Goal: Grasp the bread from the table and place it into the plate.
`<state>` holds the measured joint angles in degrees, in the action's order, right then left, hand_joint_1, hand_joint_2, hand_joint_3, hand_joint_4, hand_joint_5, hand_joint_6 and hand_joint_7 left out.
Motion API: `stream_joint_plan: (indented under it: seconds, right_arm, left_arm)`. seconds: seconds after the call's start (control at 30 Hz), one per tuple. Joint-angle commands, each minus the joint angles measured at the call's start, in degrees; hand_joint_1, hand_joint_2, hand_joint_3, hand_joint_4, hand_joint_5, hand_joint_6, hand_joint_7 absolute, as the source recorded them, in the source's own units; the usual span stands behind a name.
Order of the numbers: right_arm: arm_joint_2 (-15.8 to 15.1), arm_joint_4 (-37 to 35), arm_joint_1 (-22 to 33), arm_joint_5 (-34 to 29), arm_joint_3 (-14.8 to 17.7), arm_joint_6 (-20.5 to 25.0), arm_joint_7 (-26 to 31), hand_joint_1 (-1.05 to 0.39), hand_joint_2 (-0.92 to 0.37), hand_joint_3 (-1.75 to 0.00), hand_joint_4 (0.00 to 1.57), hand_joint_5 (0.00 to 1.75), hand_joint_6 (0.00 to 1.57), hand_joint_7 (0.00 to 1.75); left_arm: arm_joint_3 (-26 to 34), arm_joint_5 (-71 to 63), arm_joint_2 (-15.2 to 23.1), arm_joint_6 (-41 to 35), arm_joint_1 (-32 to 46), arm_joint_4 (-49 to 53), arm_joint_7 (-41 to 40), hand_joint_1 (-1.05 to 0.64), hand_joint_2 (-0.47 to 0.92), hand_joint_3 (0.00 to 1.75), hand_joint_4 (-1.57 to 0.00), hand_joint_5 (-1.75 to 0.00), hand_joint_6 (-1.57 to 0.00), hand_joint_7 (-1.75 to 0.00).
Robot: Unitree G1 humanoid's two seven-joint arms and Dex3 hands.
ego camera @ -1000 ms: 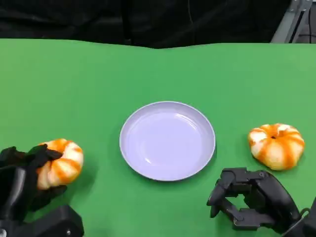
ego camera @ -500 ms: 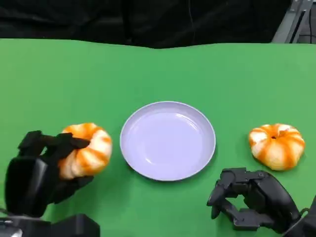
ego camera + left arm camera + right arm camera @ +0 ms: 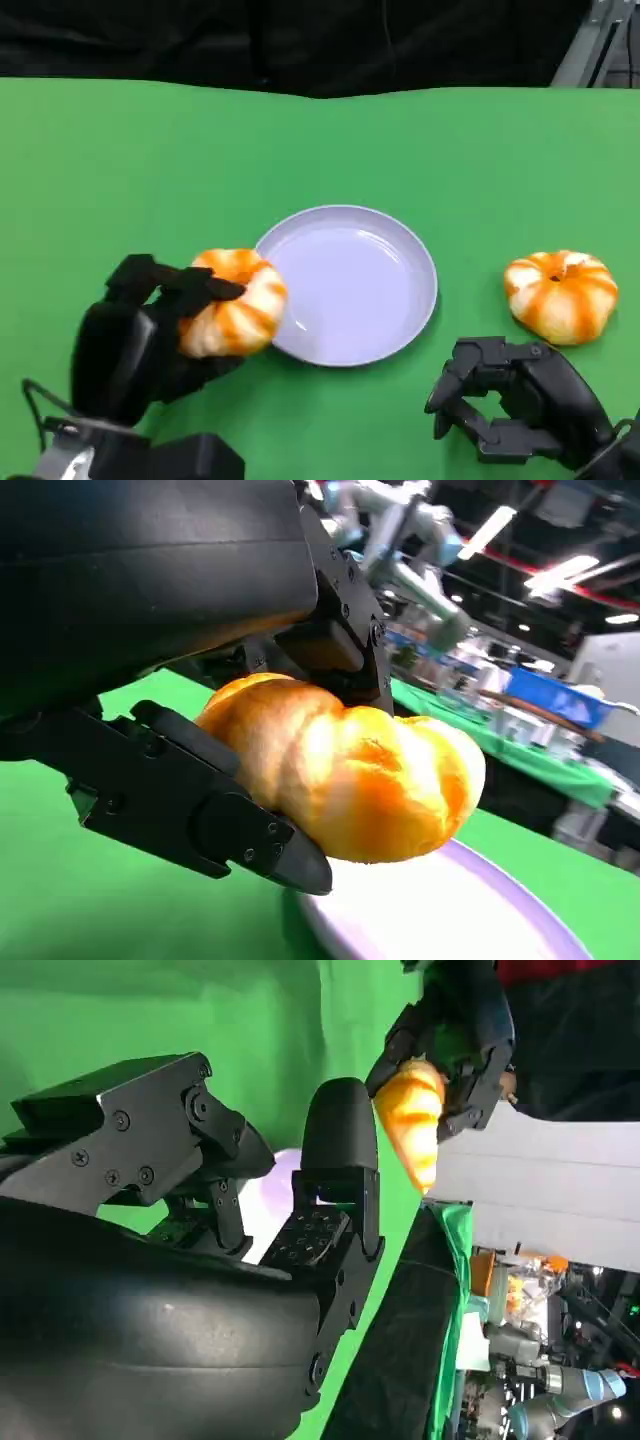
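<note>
My left hand [image 3: 140,335] grips an orange-and-white bread roll [image 3: 234,303] just above the left rim of the lavender plate [image 3: 360,290]. In the left wrist view the roll [image 3: 350,775] sits between black fingers [image 3: 190,800] over the plate's edge [image 3: 450,910]. A second roll [image 3: 560,295] lies on the green table to the right of the plate. My right hand [image 3: 515,415] rests low at the front right, fingers curled in with nothing in them. The right wrist view shows the held roll [image 3: 412,1120] in the left hand beyond my right hand's fingers [image 3: 335,1150].
The green table [image 3: 150,170] stretches wide behind and to the left of the plate. A dark backdrop runs along its far edge. A metal frame leg [image 3: 585,40] stands at the back right corner.
My left hand has carried the roll to the right and away from the table's front, from the left side to the plate's left rim. The right hand has stayed in place.
</note>
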<state>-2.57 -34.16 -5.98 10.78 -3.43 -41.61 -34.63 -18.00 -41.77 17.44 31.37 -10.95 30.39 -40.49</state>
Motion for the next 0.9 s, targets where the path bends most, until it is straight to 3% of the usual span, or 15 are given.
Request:
stream_joint_plan:
  seconds: [0.03, 0.17, 0.27, 0.4, 0.63, 0.7, 0.9]
  right_arm:
    - [-1.0, -0.3, 0.0, -0.1, 0.6, -0.8, -0.1, 0.12, -0.67, -0.94, 0.85, 1.39, 0.88, 1.05]
    - [-0.6, -0.4, 0.2, 0.5, 0.6, -0.9, -0.7, 0.11, -0.67, -0.95, 0.84, 1.38, 0.87, 1.05]
    - [-0.5, -0.1, 0.4, 0.4, 0.5, -0.8, -0.8, 0.10, -0.67, -0.95, 0.84, 1.38, 0.86, 1.04]
    - [-0.5, 0.0, 0.5, 0.3, 0.5, -0.8, -0.8, 0.09, -0.67, -0.95, 0.85, 1.38, 0.87, 1.03]
    - [-0.5, 0.8, 0.9, -0.1, 0.4, -0.4, -0.4, 0.09, -0.67, -0.94, 0.87, 1.34, 0.88, 1.00]
    - [-0.6, 0.6, 0.8, -0.2, 0.4, -0.7, -0.3, 0.09, -0.67, -0.94, 0.87, 1.34, 0.89, 0.99]
    - [-0.5, 0.8, 1.0, -0.4, 0.3, -0.7, -0.3, 0.10, -0.67, -0.94, 0.87, 1.32, 0.89, 0.97]
  left_arm:
    - [-1.2, -0.8, -0.3, 1.3, -2.7, 1.7, 0.1, -0.11, 0.88, 0.00, -0.52, -1.43, -0.68, -0.96]
    - [-2.2, 0.0, -1.3, 2.6, -4.9, 2.3, 2.5, -0.09, 0.88, 0.00, -0.50, -1.45, -0.65, -1.02]
    - [-2.4, 0.5, -1.7, 3.3, -6.3, 2.9, 4.3, -0.09, 0.89, 0.00, -0.45, -1.54, -0.51, -1.29]
    - [-2.4, 0.8, -1.8, 3.6, -6.8, 3.2, 5.0, -0.09, 0.89, 0.00, -0.44, -1.57, -0.47, -1.36]
    - [-3.8, 1.6, -4.7, 2.9, -14.0, 8.3, 9.5, -0.13, 0.89, 0.00, -0.43, -1.60, -0.50, -1.35]
    - [-3.8, 2.0, -5.2, 2.8, -15.0, 9.1, 10.4, -0.13, 0.88, 0.01, -0.44, -1.56, -0.58, -1.20]
    - [-4.2, 2.7, -6.4, 2.8, -18.5, 11.7, 12.6, -0.11, 0.87, 0.00, -0.48, -1.48, -0.64, -1.09]
